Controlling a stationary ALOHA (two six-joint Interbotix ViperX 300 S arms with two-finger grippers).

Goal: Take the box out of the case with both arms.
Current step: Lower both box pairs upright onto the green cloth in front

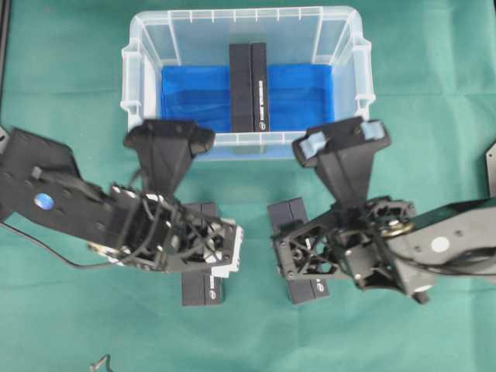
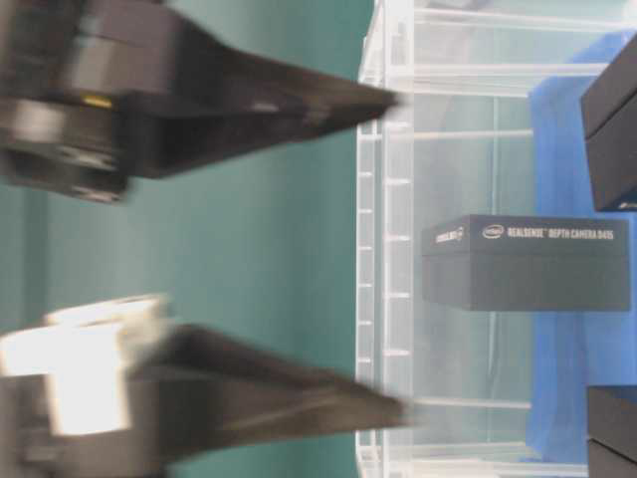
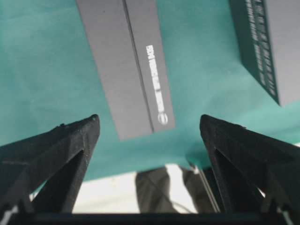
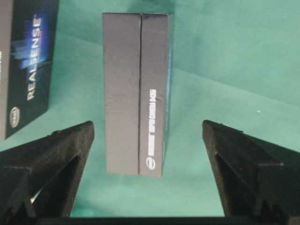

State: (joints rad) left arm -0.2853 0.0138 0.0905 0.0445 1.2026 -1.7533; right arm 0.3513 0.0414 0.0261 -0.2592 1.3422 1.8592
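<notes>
Standing on blue lining mid-floor of the clear ribbed plastic case [image 1: 139,70], the dark rectangular box [image 1: 249,85] remained untouched, both grippers, left [image 1: 169,138] and right [image 1: 341,141], spread wide near its near wall, each positioned over its own dark box on the table.

You face case [image 2: 398,299] wall, rotated view. Box [image 2: 528,264] inside, lettered face toward you, blue lining [image 2: 557,149] behind. Two blurred black fingers [image 2: 279,100] at 9 o'clock, tips near rim, spread well apart.
</notes>
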